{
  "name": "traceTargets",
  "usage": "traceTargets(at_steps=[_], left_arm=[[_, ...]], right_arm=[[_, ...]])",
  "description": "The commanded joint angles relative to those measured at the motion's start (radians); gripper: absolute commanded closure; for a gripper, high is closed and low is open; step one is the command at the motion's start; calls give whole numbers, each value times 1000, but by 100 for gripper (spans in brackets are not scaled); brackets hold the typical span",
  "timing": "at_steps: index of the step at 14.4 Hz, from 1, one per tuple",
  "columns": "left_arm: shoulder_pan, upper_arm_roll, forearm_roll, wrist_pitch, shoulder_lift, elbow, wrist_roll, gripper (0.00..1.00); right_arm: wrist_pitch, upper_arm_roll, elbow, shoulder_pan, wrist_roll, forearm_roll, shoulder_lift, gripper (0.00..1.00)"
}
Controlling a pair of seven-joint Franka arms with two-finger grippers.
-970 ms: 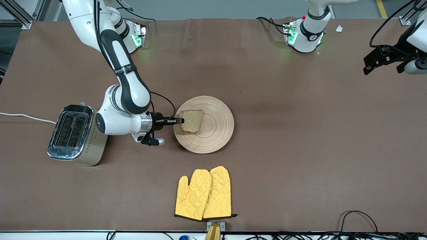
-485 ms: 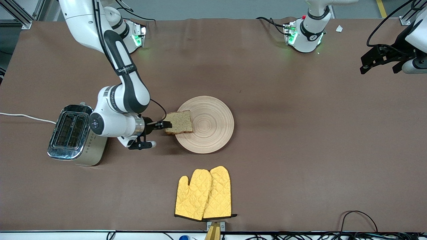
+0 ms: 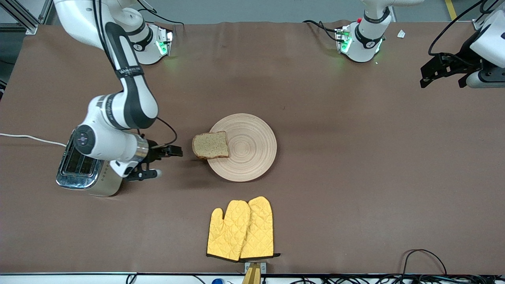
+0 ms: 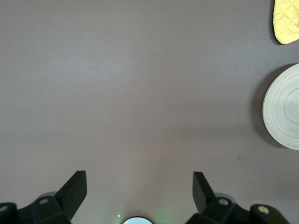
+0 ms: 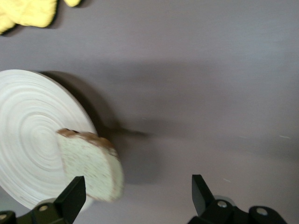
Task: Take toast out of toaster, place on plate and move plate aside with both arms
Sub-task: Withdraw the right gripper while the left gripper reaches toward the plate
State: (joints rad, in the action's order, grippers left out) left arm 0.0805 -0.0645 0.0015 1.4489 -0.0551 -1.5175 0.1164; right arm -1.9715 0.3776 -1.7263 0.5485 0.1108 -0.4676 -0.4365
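The toast lies on the plate, overhanging its rim toward the toaster. The right gripper, jaws spread and empty, hangs between them. Yellow oven mitts lie nearer the camera. The left gripper, jaws spread, waits high over the worktop.

The right arm is covering part of the toaster. In the left wrist view the picture's edge is cutting off the plate and oven mitts. The toast is showing blurred in the right wrist view.
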Motion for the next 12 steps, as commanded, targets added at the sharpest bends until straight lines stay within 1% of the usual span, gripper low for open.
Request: traceTargets(at_steps=[1, 3, 6, 8, 10, 12], left_arm=[[1, 0, -35, -16, 26, 19, -32, 0], [-10, 2, -89, -15, 66, 20, -79, 0], [-18, 3, -210, -15, 127, 19, -99, 0], [-1, 2, -257, -1, 171, 17, -100, 0], [4, 0, -313, 34, 211, 13, -101, 0], [13, -6, -375, 57, 259, 10, -101, 0]], right_arm=[[60, 49, 19, -4, 6, 93, 77, 0], [62, 101, 22, -6, 12, 133, 125, 0], [72, 159, 22, -4, 46, 184, 189, 0], [105, 176, 22, -4, 43, 265, 238, 0], [120, 184, 22, -5, 38, 377, 300, 0], [158, 222, 22, -7, 47, 395, 355, 0]])
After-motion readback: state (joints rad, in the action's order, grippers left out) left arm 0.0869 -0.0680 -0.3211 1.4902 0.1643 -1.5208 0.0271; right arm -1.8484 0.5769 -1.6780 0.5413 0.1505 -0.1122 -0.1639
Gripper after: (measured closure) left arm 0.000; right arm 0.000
